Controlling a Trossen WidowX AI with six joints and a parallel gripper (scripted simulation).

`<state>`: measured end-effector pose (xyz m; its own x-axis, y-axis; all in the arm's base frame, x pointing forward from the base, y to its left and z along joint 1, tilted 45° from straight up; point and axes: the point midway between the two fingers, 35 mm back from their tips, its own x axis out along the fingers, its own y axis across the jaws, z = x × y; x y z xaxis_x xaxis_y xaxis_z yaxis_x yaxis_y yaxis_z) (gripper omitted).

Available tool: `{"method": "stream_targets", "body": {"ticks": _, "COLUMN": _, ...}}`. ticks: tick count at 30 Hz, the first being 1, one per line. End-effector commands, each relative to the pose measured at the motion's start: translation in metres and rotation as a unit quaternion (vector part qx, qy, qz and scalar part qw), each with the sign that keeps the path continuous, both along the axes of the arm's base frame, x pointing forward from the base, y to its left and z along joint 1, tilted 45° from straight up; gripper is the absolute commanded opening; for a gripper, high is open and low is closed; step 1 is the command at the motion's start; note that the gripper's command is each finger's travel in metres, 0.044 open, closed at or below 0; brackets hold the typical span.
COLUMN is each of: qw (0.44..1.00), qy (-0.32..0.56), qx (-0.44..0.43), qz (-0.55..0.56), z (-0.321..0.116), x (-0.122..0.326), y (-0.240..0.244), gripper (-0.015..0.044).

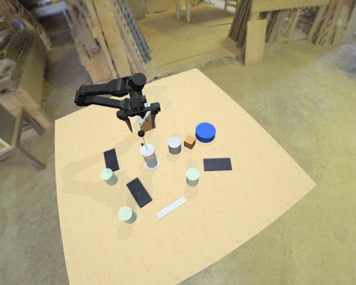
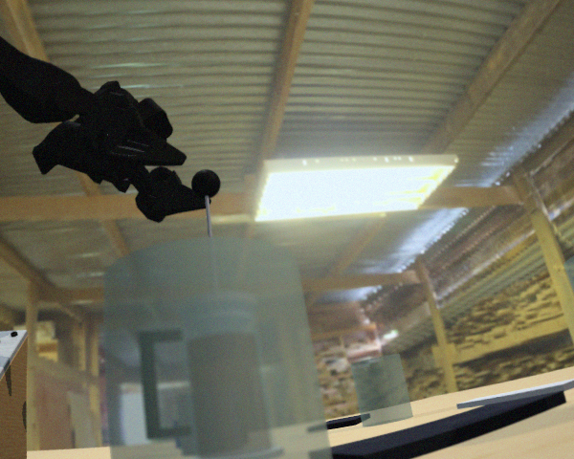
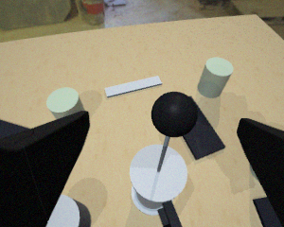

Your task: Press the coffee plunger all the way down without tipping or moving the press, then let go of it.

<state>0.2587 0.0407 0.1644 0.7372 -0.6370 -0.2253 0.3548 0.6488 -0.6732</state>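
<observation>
1. Black gripper (image 3: 163,156) fingers stand wide apart, holding nothing.
2. Black plunger knob (image 3: 173,113) sits between them, touching neither, its rod still raised.
3. Below the knob, the coffee press (image 3: 158,177) stands upright on the table (image 3: 133,52).
4. Beyond lie a dark slab (image 3: 201,132) and a white strip (image 3: 133,86).

1. The tan, wood-look table top (image 1: 248,196) is matt and faintly speckled.
2. The see-through glass-like coffee press (image 1: 149,158) carries a thin grey metal-look rod (image 3: 161,157) and a matt black ball knob (image 3: 173,113).
3. The black gripper (image 1: 141,117) looks like matt plastic.
4. The dark flat slab (image 1: 217,164) by the right edge is smooth and dull.
</observation>
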Motion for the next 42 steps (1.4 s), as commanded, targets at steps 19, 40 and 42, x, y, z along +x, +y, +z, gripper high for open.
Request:
{"method": "stream_targets", "body": {"ticks": 19, "qw": 1.000, "qy": -0.009, "qx": -0.005, "qz": 0.003, "z": 0.003, "x": 0.012, "y": -0.015, "gripper": 0.0256}}
{"method": "stream_targets", "body": {"ticks": 40, "qw": 1.000, "qy": -0.008, "qx": -0.003, "qz": 0.002, "z": -0.003, "x": 0.014, "y": -0.018, "gripper": 0.0122}}
{"method": "stream_targets", "body": {"ticks": 42, "qw": 1.000, "qy": -0.007, "qx": -0.002, "qz": 0.002, "z": -0.005, "x": 0.014, "y": -0.020, "gripper": 0.0122}}
